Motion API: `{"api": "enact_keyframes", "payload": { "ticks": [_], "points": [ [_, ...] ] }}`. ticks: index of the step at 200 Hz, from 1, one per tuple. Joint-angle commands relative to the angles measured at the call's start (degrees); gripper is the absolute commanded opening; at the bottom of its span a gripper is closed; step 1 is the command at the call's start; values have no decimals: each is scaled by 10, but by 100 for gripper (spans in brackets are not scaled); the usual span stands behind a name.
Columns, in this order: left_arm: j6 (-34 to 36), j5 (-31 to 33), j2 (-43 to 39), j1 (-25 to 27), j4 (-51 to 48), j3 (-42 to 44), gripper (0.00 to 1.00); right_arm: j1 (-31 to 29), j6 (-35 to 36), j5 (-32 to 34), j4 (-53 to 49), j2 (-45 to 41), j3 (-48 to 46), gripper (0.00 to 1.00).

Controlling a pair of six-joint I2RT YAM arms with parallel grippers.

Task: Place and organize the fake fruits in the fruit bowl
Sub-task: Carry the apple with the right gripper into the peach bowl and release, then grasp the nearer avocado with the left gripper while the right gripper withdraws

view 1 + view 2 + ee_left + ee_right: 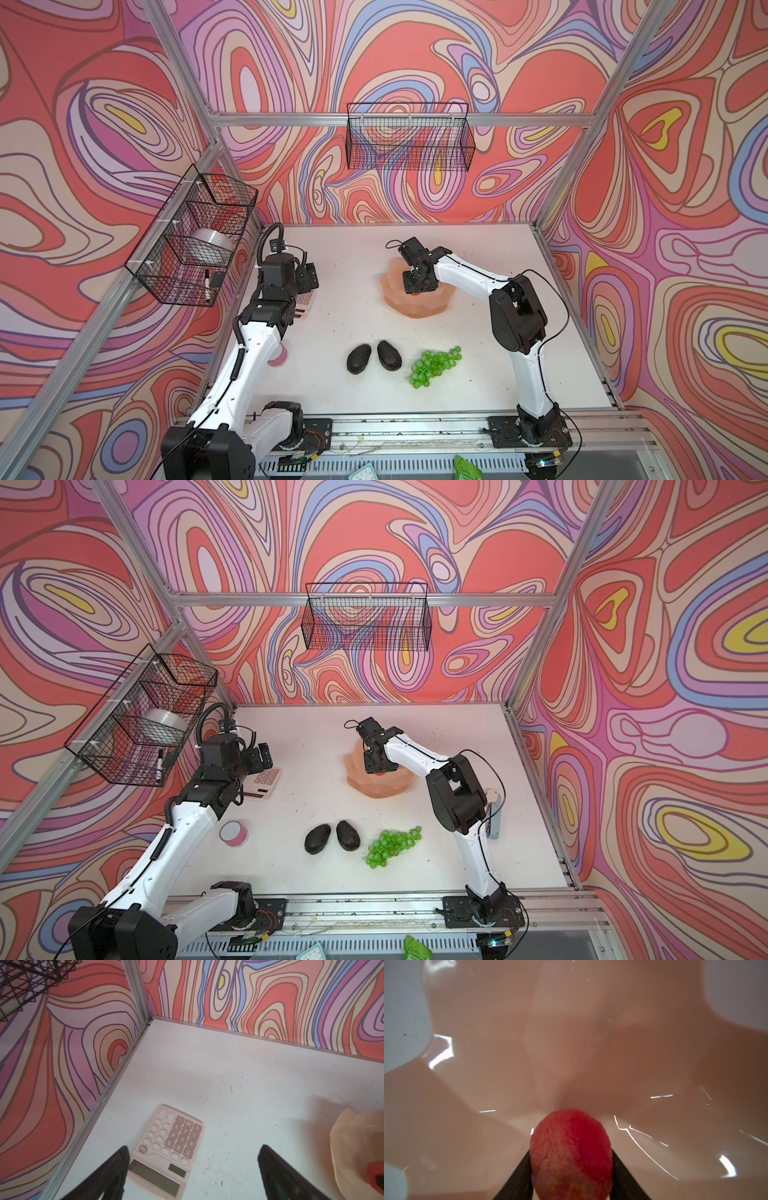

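Observation:
My right gripper hangs over the peach-pink fruit bowl, shut on the small red apple. In the right wrist view its black fingers press both sides of the apple, low above the glossy bowl floor. Two dark avocados lie side by side on the white table in front of the bowl. The green grapes lie just right of them. My left gripper hovers open and empty over the far-left table.
A pink calculator lies under the left gripper, near the left wall. A round pink-rimmed disc sits beside the left arm. Black wire baskets hang on the back wall and left wall.

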State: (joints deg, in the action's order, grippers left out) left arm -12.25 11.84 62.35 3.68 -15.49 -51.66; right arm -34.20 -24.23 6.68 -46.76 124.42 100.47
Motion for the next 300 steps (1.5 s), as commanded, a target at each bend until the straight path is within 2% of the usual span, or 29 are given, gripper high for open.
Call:
{"api": "enact_keyframes", "payload": {
  "ticks": [1,56,108,134,163,194,220,255,283,300],
  "points": [
    [-3,6,3,-3,-15,-9,96,2,4,10,8,14,16,40],
    [-5,3,5,-3,-18,-11,96,3,4,2,11,26,12,47],
    [-23,-7,-4,-3,-37,-11,96,6,4,-14,23,15,4,61],
    [-54,-21,-23,-3,-116,-24,96,11,5,-18,25,-3,8,67],
    [-92,-100,-55,-3,-247,-51,94,20,3,-12,34,-46,14,74],
    [-137,-191,-103,14,-343,-32,89,32,3,-4,66,-101,14,84],
    [-174,-181,-120,101,-406,-13,86,40,3,-4,103,-141,3,91],
    [-250,-160,-131,255,-409,30,84,52,0,-12,147,-181,-36,96],
    [-285,-119,-104,356,-412,39,85,61,-4,-19,156,-201,-70,97],
    [-296,-104,-70,390,-406,40,86,64,-6,-22,165,-214,-93,97]
  ]
}}
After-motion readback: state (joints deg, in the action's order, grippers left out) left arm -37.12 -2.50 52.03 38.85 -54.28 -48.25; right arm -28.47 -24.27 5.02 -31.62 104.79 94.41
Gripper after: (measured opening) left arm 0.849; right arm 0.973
